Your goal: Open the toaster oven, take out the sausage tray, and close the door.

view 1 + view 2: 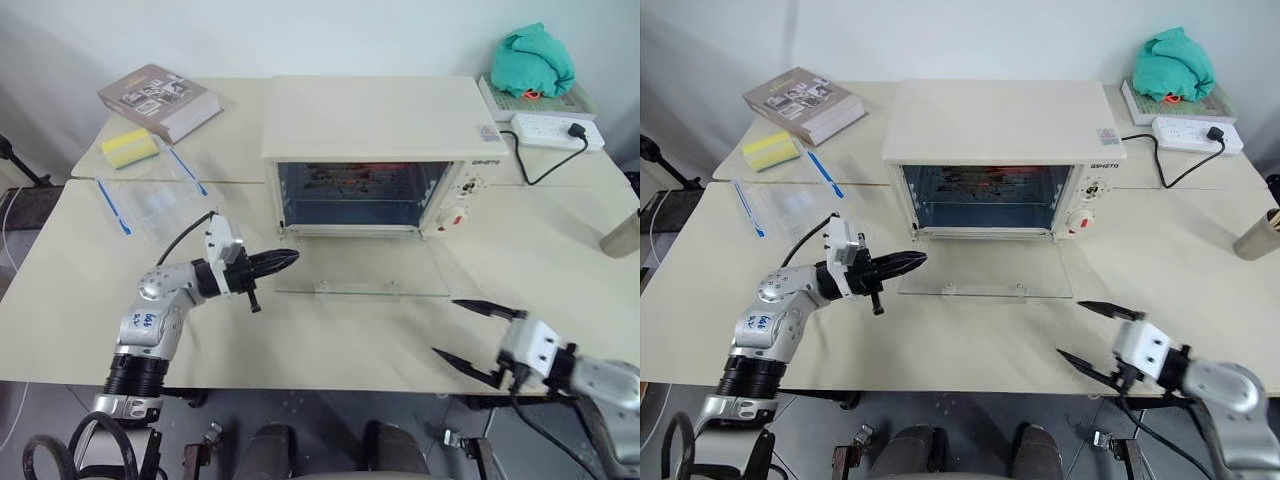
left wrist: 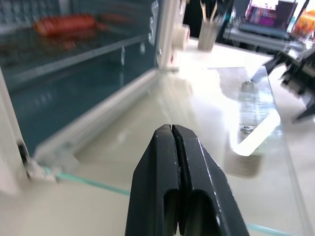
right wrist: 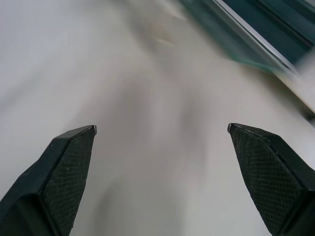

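— Pale worktop (image 1: 90, 300), door (image 1: 365, 270) already flat on it. Which step is this?

— Opening is done, I'd say; fetching comes next. Left tool (image 1: 285, 259) pinched tight on nothing, at the door's nine o'clock edge. Right tool (image 1: 463, 330) spread wide, empty, near the five o'clock corner.

— And the sausage tray (image 2: 64, 27)?

— Inside the toaster oven (image 1: 370, 125), at twelve o'clock. Next, the right tool likely must reach in.

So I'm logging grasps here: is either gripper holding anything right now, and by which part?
Nothing is held. The left gripper is shut on nothing beside the open door; the right gripper is open over the table.
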You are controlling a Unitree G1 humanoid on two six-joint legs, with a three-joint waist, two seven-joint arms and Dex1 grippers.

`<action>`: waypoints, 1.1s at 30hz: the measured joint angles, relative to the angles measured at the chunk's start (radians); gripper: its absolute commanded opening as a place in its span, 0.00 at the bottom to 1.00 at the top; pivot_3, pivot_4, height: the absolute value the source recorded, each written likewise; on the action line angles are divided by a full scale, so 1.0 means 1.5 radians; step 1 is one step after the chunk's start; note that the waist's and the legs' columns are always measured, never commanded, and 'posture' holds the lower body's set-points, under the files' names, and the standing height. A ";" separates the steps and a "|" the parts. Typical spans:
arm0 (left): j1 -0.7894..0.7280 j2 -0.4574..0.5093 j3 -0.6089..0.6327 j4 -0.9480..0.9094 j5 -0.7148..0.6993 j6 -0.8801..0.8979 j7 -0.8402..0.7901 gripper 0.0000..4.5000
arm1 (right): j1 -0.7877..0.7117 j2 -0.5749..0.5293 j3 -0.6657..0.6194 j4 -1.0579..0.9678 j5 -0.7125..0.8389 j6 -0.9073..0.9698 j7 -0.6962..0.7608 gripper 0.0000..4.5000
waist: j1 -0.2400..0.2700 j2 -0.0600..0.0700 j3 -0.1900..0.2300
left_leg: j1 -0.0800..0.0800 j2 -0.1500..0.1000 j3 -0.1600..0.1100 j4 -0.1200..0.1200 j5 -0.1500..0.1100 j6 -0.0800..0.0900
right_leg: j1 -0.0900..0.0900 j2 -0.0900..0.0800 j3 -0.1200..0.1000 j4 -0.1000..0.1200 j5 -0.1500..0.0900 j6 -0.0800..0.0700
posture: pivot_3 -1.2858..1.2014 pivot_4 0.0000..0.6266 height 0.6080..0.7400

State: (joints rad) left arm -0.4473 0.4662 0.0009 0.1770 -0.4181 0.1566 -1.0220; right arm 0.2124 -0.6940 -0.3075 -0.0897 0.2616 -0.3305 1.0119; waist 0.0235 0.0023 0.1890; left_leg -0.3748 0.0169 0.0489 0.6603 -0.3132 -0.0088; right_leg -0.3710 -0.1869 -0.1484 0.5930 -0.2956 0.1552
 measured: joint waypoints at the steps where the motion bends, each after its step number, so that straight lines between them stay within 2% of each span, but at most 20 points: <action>1: 0.000 -0.003 -0.004 0.003 0.008 -0.012 -0.002 0.01 | 0.001 -0.004 -0.012 0.000 -0.005 -0.003 -0.008 1.00 | -0.002 0.000 0.000 | 0.000 0.000 0.001 0.001 0.000 0.000 | 0.000 0.000 0.001 0.000 0.000 -0.001 | 0.52 0.24 1.00; 3: 0.001 -0.006 -0.009 0.021 0.026 -0.041 -0.003 0.01 | -0.008 -0.008 -0.019 0.001 -0.013 -0.010 -0.025 1.00 | -0.003 0.000 0.000 | 0.002 0.001 0.002 0.001 0.000 0.000 | 0.000 0.001 0.002 0.001 0.001 -0.001 | 0.52 0.24 1.00; 8: 0.009 -0.015 -0.011 0.076 0.080 -0.151 0.012 0.01 | -0.145 -0.010 0.017 0.004 -0.107 -0.010 -0.108 1.00 | -0.008 0.000 0.000 | 0.002 0.002 0.004 0.002 0.000 0.000 | -0.001 0.001 0.004 0.002 0.002 -0.002 | 0.52 0.24 1.00; 10: 0.009 -0.022 -0.011 0.078 0.084 -0.163 0.016 0.07 | -0.177 -0.003 0.038 -0.016 -0.130 -0.005 -0.133 1.00 | -0.007 0.000 0.000 | 0.002 0.002 0.004 0.002 0.000 0.000 | -0.002 0.002 0.005 0.003 0.002 -0.002 | 0.52 0.24 1.00; 11: 0.012 -0.020 -0.008 0.078 0.084 -0.171 0.016 0.12 | -0.186 0.002 0.052 -0.023 -0.145 0.002 -0.143 1.00 | 0.000 -0.001 0.000 | 0.002 0.002 0.004 0.001 0.000 0.000 | -0.002 0.002 0.004 0.003 0.002 -0.001 | 0.52 0.24 1.00; 12: 0.026 -0.015 0.012 0.081 0.082 -0.192 0.017 0.18 | -0.272 0.053 0.114 -0.032 -0.190 0.038 -0.179 1.00 | -0.007 -0.001 0.000 | 0.001 0.002 0.006 0.002 0.000 0.000 | -0.003 0.002 0.006 0.002 0.002 -0.001 | 0.52 0.24 1.00; 15: 0.066 -0.019 0.031 0.044 0.046 -0.193 0.011 0.37 | -0.367 0.102 0.212 -0.054 -0.237 0.048 -0.200 1.00 | -0.016 -0.001 0.000 | 0.002 0.003 0.006 0.002 0.000 0.001 | -0.003 0.002 0.007 0.003 0.002 -0.001 | 0.52 0.24 1.00; 20: 0.154 0.003 0.114 -0.066 -0.033 -0.154 0.034 0.72 | -0.483 0.161 0.298 0.018 -0.351 0.048 -0.278 1.00 | -0.019 -0.002 0.000 | 0.002 0.003 0.006 0.002 -0.001 0.001 | -0.004 0.002 0.007 0.004 0.002 -0.001 | 0.52 0.24 1.00; 24: 0.242 0.029 0.186 -0.162 -0.067 -0.118 0.074 1.00 | -0.543 0.182 0.364 0.099 -0.492 0.045 -0.379 1.00 | -0.019 -0.001 0.000 | 0.002 0.003 0.006 0.002 -0.001 0.001 | -0.004 0.002 0.008 0.005 0.002 -0.001 | 0.52 0.24 1.00; 28: 0.303 0.025 0.227 -0.222 -0.097 -0.079 0.123 1.00 | -0.590 0.204 0.400 0.162 -0.605 0.086 -0.467 1.00 | -0.022 -0.002 0.000 | 0.002 0.003 0.006 0.002 -0.001 0.001 | -0.005 0.002 0.008 0.005 0.002 -0.001 | 0.52 0.24 1.00; 33: 0.323 0.012 0.242 -0.257 -0.108 -0.060 0.163 1.00 | -0.638 0.233 0.440 0.231 -0.697 0.148 -0.536 1.00 | -0.026 -0.002 0.000 | 0.002 0.003 0.006 0.002 -0.001 0.000 | -0.005 0.002 0.008 0.006 0.002 -0.001 | 0.52 0.24 1.00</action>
State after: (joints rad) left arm 0.0366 0.4845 0.3641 -0.2086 -0.5798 0.0669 -0.7777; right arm -0.7439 -0.3440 0.3520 0.2568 -0.7837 -0.1081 0.2078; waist -0.0160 0.0000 0.1893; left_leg -0.3723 0.0215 0.0581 0.6632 -0.3147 -0.0082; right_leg -0.3783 -0.1834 -0.1361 0.6019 -0.2927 0.1532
